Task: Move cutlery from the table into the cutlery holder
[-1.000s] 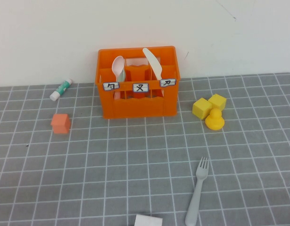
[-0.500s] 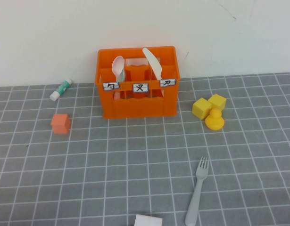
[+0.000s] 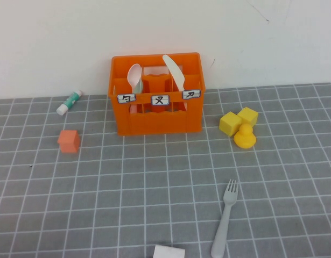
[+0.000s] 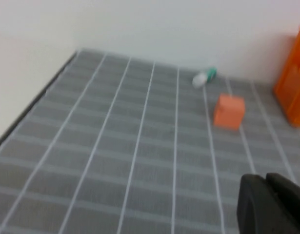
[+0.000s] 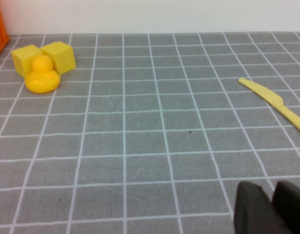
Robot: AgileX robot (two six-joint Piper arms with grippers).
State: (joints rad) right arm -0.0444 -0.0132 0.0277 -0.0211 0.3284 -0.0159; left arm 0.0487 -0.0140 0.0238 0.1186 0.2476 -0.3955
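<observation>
Left gripper [image 4: 267,207]: jaws together, empty, well above the table [image 3: 127,204] near the orange cube [image 4: 229,111]. Right gripper [image 5: 269,207]: jaws narrowly apart, holding nothing, above bare table. The left arm has moved down over the last second; the right arm stands idle. The grey fork [image 3: 225,219] still lies well short of the crate [image 3: 157,115]; a yellow knife [image 5: 274,103] also remains.

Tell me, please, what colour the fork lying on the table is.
Grey; the fork shows best in the high view.
</observation>
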